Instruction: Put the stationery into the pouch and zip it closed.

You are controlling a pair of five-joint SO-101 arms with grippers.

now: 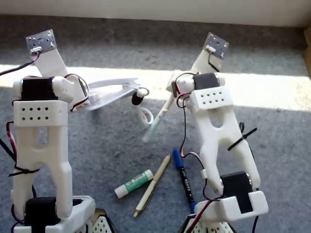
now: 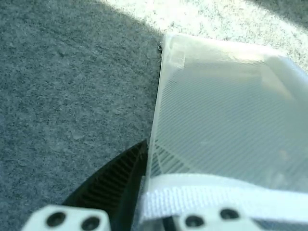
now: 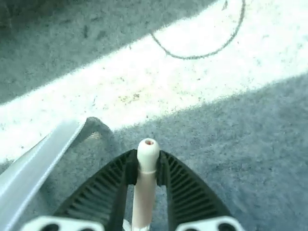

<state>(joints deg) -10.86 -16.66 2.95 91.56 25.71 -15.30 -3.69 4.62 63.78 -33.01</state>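
Jaws on your right gripper [image 3: 147, 161] are closed tight on a white pen [image 3: 147, 149], pinching it partway along its barrel so its rounded end pokes out just past the fingertips. From the high view the pen slants down from that gripper, with its far end hanging low over the carpet [image 1: 97, 145]. A clear edge of the pouch [image 3: 33, 166] sits just beside those jaws, apart from the pen.

Your left gripper [image 2: 149, 159] is clamped on the pouch's near edge. One dark finger [image 2: 115, 185] lies against the outside, the other is hidden under the clear striped wall, and a white webbing band crosses close to the wrist. In the high view the pouch lies between the two arms, partly in the sunlit band. Its dark zip pull [image 1: 138, 98] and white strap [image 1: 146, 116] trail toward the held pen.

Nearer the arm bases, a glue stick [image 1: 133, 183], a beige pen [image 1: 151, 187] and a blue pen [image 1: 183, 178] lie on the carpet, well apart from the pouch.
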